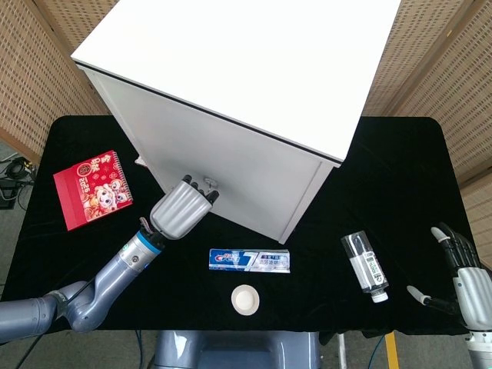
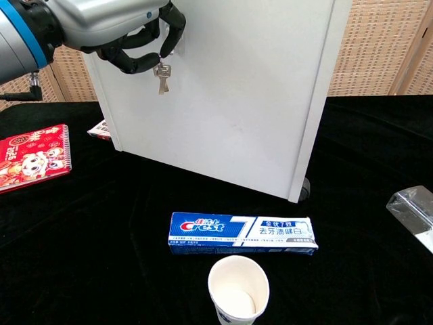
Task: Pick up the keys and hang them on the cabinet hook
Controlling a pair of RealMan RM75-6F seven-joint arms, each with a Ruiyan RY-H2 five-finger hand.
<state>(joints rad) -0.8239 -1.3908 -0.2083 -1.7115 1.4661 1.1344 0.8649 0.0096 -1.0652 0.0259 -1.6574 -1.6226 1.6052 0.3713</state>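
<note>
Red notebook (image 1: 94, 189) is laid flat near the left edge of the black tabletop (image 1: 400, 161), with bare cloth all round it. Left hand (image 1: 181, 210) is raised against the front of the white cabinet (image 1: 231, 92), fingers (image 2: 139, 59) curled and pinched on the keys (image 2: 162, 76), which are hung below the fingers, just in front of the cabinet face at hook height; the hook itself is mostly hidden by the hand. Open black cloth is seen below the hand. Toothpaste box (image 1: 250, 260) is laid flat in front of the cabinet, paper cup (image 1: 245, 298) upright just beside it toward the near edge. Clear bottle (image 1: 365, 267) is laid on its side further right. Right hand (image 1: 461, 275) is held at the near right corner, fingers spread, nothing gripped.
</note>
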